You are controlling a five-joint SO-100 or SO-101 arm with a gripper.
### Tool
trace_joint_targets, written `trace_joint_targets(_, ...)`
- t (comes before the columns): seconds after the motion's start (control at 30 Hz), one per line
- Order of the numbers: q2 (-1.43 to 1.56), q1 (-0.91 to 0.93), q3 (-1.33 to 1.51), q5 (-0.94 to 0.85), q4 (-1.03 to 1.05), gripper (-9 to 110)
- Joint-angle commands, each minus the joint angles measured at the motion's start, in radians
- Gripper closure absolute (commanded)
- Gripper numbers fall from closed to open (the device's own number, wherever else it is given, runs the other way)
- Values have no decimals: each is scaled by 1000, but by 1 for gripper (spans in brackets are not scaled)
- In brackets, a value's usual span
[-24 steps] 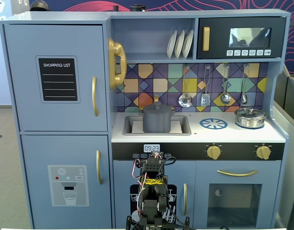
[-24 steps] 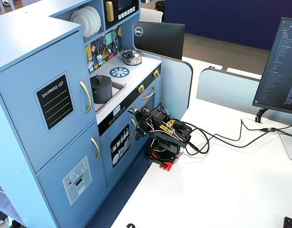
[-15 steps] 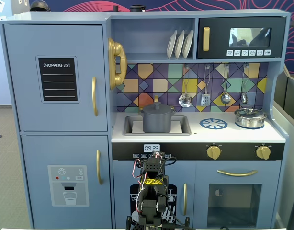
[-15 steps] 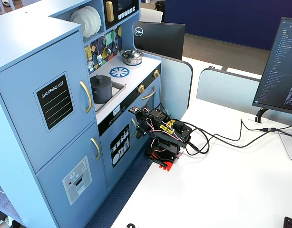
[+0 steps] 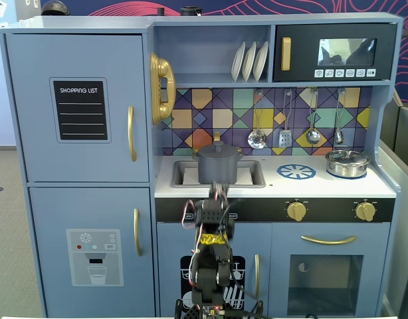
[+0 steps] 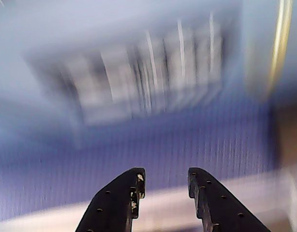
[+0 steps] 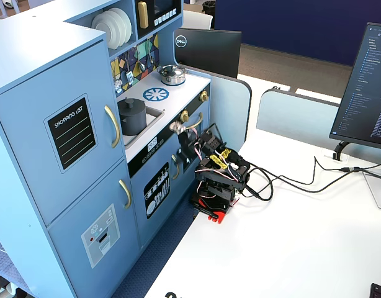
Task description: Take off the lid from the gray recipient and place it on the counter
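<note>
A blue toy kitchen has a fridge door chalkboard [image 5: 80, 110] reading "SHOPPING LIST". The gray recipient [image 5: 218, 165], its lid [image 5: 218, 149] on, sits in the sink recess of the white counter [image 5: 323, 186], left of the burner print [image 5: 296, 172]. A "DELL" monitor [image 7: 206, 51] stands behind. The tool [image 6: 165, 186] is partly open, empty.

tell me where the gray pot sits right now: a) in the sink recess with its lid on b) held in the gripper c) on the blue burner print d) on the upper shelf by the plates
a: in both fixed views the gray recipient stands in the sink recess of the counter with the lid on top, while the gripper is open and empty.
</note>
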Motion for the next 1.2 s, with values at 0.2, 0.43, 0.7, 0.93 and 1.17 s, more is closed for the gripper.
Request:
trace_joint_targets(0.2,-256,18,-383,-63,-750,93)
trace_joint_targets(0.43,-433,14,-482,-74,-960,81)
trace_joint_targets(0.7,-546,25,-485,-63,-1063,80)
trace_joint_targets(0.93,-655,20,-520,-71,-1115,82)
trace_joint_targets(1.17,-772,6,-575,-78,-1149,83)
